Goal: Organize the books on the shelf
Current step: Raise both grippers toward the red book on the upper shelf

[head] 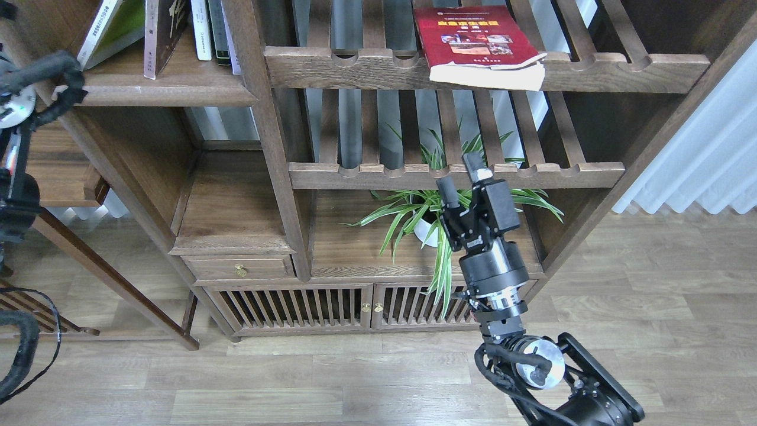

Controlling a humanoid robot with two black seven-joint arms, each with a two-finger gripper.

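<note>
Before the plant (440,210), right tool (461,171) open, empty

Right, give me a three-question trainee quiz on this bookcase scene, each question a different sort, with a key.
1. True or false: the red book stands upright on the solid shelf.
2. Multiple choice: the right gripper is (a) shut on the red book, (b) open and empty below the slatted rack that holds it, (c) inside the drawer.
3. Fill in: behind the right gripper stands a potted ____.

Key: 1 false, it lies flat on the slatted rack, its lower edge overhanging the front rail; 2 b; 3 plant.
</note>
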